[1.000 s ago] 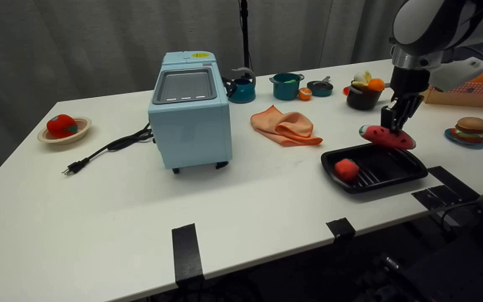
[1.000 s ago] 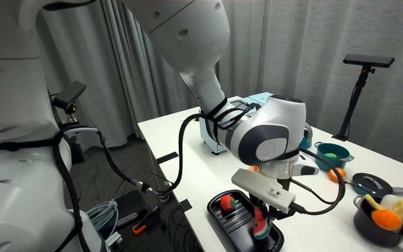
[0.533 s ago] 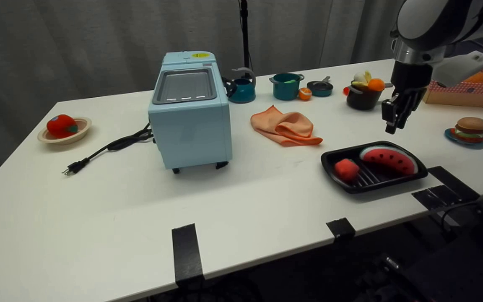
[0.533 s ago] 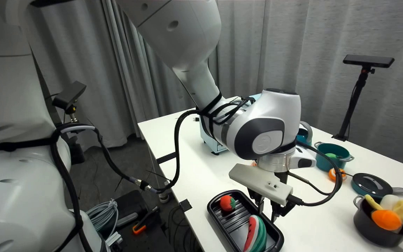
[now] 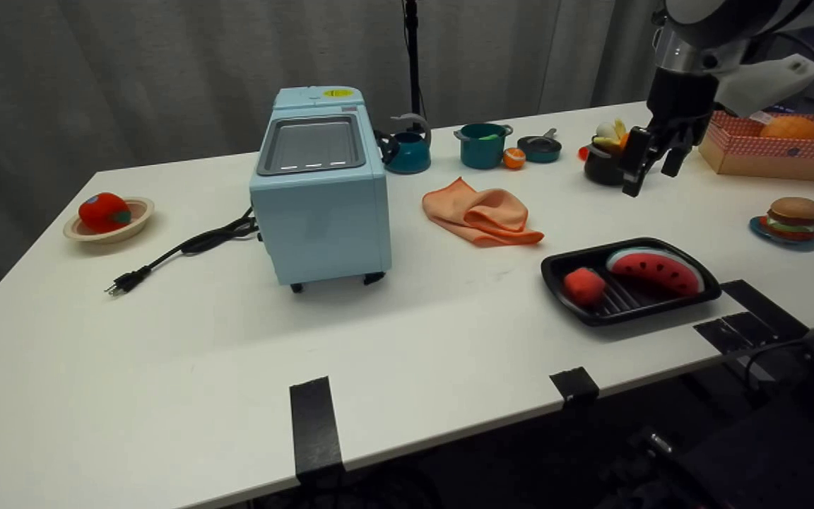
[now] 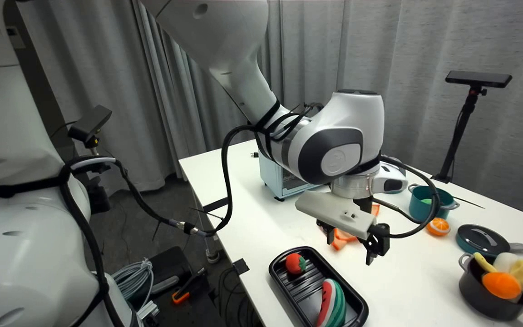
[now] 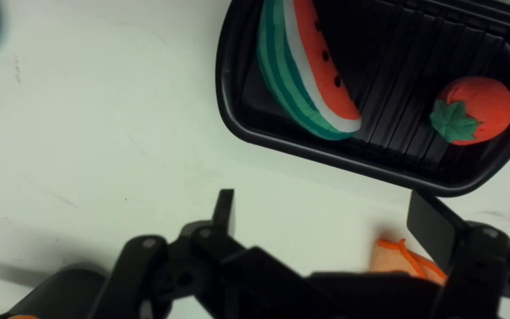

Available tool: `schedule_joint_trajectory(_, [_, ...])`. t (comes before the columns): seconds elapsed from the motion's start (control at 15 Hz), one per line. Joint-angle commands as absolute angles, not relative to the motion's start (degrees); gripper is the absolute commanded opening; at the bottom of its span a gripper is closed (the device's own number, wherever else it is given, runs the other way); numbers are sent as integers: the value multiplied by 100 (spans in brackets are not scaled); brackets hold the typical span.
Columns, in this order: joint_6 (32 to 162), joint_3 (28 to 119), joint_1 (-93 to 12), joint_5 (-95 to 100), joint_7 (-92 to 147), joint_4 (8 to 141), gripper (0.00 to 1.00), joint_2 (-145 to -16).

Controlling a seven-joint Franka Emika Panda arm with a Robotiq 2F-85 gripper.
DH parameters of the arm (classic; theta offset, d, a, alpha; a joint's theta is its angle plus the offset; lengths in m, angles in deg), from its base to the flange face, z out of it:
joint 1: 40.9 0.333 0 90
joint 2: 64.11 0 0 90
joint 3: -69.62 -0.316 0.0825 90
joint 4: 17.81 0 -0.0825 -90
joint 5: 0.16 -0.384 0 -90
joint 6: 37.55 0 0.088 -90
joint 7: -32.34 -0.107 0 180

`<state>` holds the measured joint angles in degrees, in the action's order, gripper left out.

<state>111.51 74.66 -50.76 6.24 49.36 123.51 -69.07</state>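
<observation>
Near the edge of the white table (image 5: pixel 188 353) that carries strips of black tape (image 5: pixel 315 424), the watermelon slice (image 7: pixel 310 71) lies aslant in a ridged black tray (image 7: pixel 396 79). It rests in the end of the tray towards the toy burger (image 5: pixel 793 219); the strawberry (image 7: pixel 481 108) sits at the opposite end, towards the pale blue cooker (image 5: pixel 326 233), well apart from the slice.

Just beyond the tray's long rim, on the side away from the taped edge, the gripper (image 7: pixel 321 201) hangs over the table. Its jaws are spread wide with nothing between them, touching neither piece. Close by one finger, the wrist view shows a corner of the peach cloth (image 7: pixel 385 261); in an exterior view the gripper partly covers the dark pot (image 5: pixel 600 168), heaped with toy food (image 6: pixel 501 285). How high the fingertips hang is hard to judge, since no view looks level across the table.

As I read it, this is an unloaded stage: the slice is set down and the gripper stands off from it. The next move would seem to call for height enough to pass the tray's rim and the heaped pot and, for any grip, squaring the jaws over the piece before coming down.
</observation>
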Motion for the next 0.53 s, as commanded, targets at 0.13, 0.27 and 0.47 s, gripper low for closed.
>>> schedule_joint_trajectory(0.13, [10928,7516,-5001,118,5039,12386,100,-6223])
schedule_joint_trajectory(0.27, [10897,7537,-4980,-34,5054,12360,100,-6051])
schedule_joint_trajectory(0.47, [10863,7578,-4950,-204,5075,12323,100,-5817])
